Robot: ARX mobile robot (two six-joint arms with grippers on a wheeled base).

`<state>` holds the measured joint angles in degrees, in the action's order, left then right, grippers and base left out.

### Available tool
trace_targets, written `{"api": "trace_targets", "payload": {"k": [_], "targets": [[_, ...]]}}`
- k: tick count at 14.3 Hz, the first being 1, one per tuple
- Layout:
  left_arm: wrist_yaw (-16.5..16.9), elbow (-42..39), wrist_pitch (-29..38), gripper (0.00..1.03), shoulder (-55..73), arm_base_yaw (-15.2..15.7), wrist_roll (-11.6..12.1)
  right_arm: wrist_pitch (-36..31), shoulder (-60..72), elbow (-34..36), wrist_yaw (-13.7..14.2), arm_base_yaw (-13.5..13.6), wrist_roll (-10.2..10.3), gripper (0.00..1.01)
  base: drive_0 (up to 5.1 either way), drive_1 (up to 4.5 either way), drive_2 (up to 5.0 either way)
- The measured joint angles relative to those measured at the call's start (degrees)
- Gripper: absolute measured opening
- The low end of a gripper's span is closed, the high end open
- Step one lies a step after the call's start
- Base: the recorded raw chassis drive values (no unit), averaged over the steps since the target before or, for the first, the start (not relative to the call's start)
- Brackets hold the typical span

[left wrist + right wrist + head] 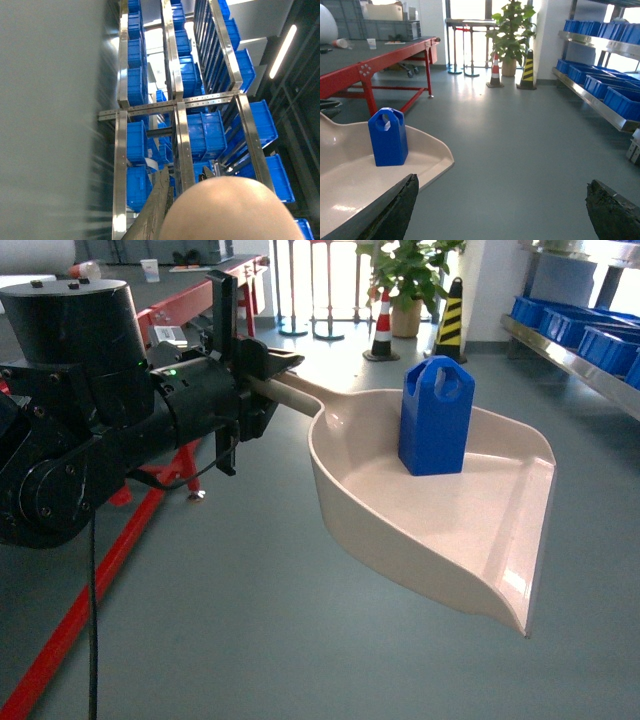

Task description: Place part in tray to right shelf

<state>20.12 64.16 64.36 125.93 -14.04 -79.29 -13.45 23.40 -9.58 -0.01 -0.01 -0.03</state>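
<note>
One pincer point(262, 375), the left, is clamped on the tray's handle, and the tray point(480, 540) juts out ahead of it in the air. Loose on the tray floor stands the part point(436, 418) (tall, light, likely quick to slide on smooth plastic), so a level carry matters. Right pincer point(502, 207) gapes wide, empty. Far right waits the right shelf point(575, 360).

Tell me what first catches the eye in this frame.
The blue part stands upright in the tray, held in mid-air over the grey floor. The left gripper clamps the tray's handle. Blue crates line the steel shelf at right.
</note>
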Motion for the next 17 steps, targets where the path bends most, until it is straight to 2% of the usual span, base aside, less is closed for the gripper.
{"api": "trace_targets", "payload": {"k": [17], "targets": [[0.02,0.11,-0.02,0.12,0.02,0.04,-0.02,0.04,0.02,0.00,0.00,0.00,0.00,0.98,0.0,4.12,-4.2]]}}
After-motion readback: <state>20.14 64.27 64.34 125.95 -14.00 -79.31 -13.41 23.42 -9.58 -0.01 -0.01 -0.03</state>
